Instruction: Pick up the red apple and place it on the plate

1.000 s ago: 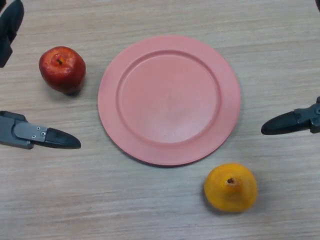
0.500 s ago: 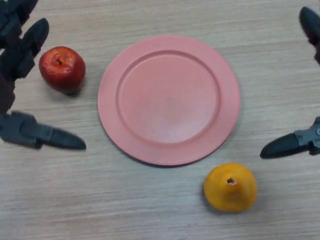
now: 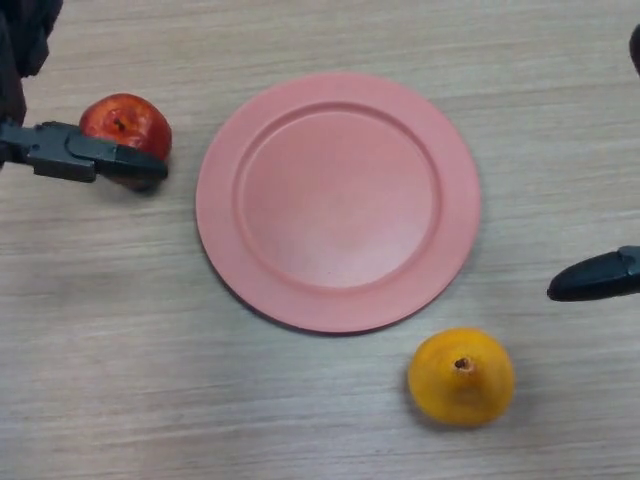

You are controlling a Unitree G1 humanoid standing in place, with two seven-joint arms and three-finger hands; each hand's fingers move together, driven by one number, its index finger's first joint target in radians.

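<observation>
Head view, looking down on a wooden table (image 3: 300, 400). Red apple (image 3: 122, 118) at far left, lying on the table just beside the pink plate (image 3: 338, 200), not on it. Left hand (image 3: 70, 155) at the left edge, one straight finger reaching across the near side of the apple, more dark fingers above at the corner; looks spread and relaxed, not closed around the fruit. Right hand (image 3: 598, 276) at the right edge, only one straight fingertip visible, well apart from the plate. Orange fruit (image 3: 461, 376) near the plate's lower rim, untouched.
</observation>
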